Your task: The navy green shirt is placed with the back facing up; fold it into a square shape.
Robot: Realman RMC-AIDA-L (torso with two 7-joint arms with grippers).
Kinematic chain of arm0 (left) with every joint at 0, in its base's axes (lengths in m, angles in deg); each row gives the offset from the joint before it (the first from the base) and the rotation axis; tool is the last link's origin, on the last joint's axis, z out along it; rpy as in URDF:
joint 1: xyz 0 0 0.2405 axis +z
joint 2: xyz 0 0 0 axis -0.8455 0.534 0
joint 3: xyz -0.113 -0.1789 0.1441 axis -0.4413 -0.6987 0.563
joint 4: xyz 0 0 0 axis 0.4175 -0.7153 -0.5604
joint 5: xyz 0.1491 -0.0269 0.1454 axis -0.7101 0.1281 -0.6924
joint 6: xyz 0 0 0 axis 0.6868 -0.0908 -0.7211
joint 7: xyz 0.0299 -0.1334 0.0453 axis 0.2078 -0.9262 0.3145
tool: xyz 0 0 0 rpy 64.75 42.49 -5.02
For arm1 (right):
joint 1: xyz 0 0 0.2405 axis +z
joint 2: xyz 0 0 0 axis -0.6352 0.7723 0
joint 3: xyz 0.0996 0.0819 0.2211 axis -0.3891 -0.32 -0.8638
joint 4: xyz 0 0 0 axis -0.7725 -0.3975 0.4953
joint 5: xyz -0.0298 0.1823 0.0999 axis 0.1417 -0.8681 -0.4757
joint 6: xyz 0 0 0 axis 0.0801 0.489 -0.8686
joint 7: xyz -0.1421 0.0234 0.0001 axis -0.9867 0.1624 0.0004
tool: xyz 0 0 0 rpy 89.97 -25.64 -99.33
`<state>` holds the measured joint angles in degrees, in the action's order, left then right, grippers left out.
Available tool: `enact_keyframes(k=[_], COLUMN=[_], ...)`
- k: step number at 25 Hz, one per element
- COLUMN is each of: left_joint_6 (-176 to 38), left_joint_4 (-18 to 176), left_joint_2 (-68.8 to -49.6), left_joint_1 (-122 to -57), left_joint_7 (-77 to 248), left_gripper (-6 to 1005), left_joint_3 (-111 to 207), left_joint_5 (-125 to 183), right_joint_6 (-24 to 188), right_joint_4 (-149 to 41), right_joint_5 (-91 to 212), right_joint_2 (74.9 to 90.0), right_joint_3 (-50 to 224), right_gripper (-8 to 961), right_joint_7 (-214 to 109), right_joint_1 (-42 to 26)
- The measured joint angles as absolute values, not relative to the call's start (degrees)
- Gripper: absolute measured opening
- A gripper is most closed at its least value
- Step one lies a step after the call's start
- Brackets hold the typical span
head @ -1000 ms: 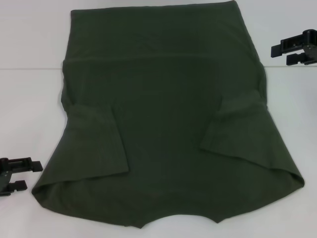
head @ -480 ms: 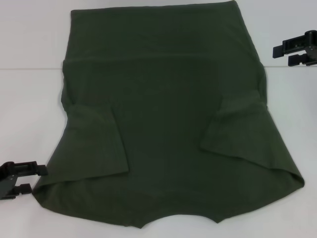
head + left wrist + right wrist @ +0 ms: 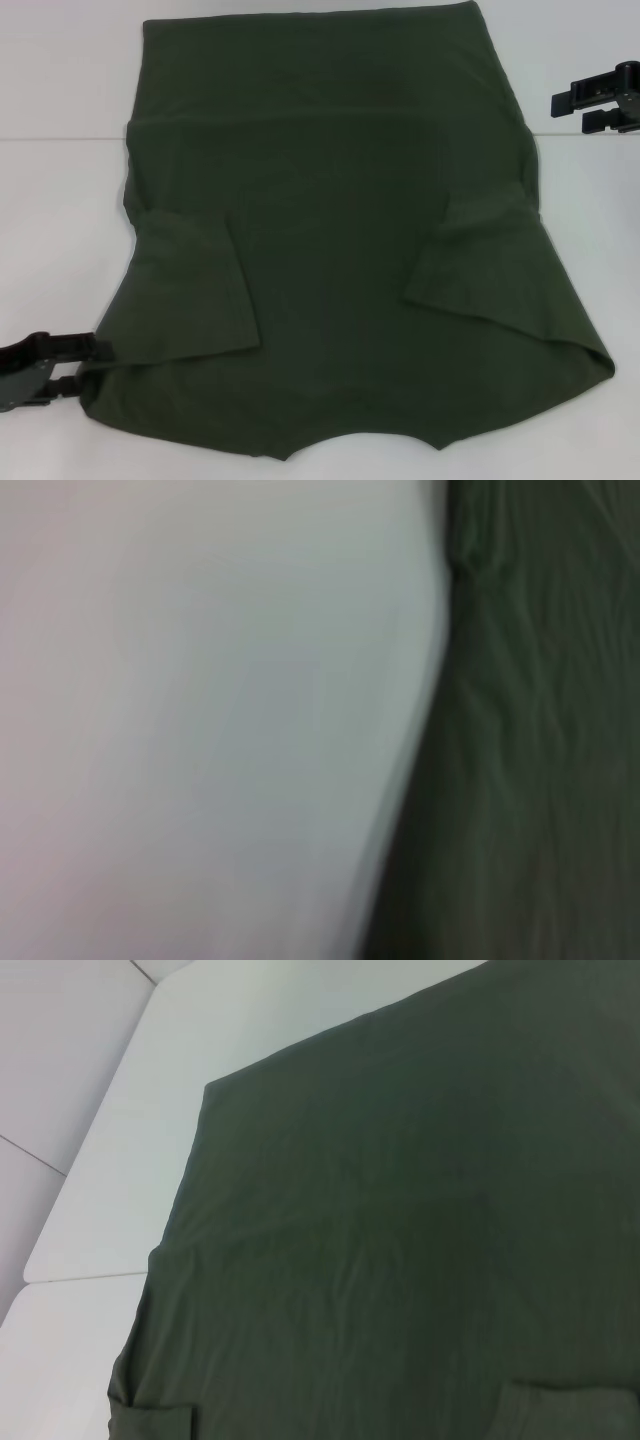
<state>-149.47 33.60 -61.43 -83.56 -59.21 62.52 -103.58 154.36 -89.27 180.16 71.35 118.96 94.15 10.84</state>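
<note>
Risk noted: left pincer (image 3: pixel 85 368), jaws apart at the shirt's (image 3: pixel 340 200) near-left corner, might catch only the top layer or drag the folded sleeve loose, skewing the fold. Shirt lay flat on the white desk (image 3: pixel 60 200), sleeves tucked in. Right pincer (image 3: pixel 570 112), parted, hung just beside the far-right edge.

The left gripper (image 3: pixel 92 362) has been brought in toward the shirt (image 3: pixel 340 250) from the table's near left edge, where it was already close to the cloth a second ago. Its open fingers (image 3: pixel 75 346) are now set at the shirt's near left corner, one finger over the hem. The right gripper (image 3: pixel 568 110) has stayed practically still, beside the far right edge.
</note>
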Motion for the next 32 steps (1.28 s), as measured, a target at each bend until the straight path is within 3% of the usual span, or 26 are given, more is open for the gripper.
enact_keyframes(k=[21, 32], left_joint_6=[-148.43, -148.33], left_joint_4=[36.73, 36.61], left_joint_2=[-61.68, -61.74], left_joint_1=[-88.25, -88.20], left_joint_7=[-59.46, -59.53], left_gripper=[745, 372], left_joint_3=[65.04, 65.17], left_joint_5=[-103.30, -103.32], right_joint_6=[154.92, 155.11], right_joint_4=[-89.27, -89.27], right_joint_5=[180.07, 180.07], right_joint_2=[71.25, 71.20], right_joint_3=[117.82, 118.32], right_gripper=[645, 645], right_joint_7=[94.08, 93.47], right_joint_1=[10.49, 10.43])
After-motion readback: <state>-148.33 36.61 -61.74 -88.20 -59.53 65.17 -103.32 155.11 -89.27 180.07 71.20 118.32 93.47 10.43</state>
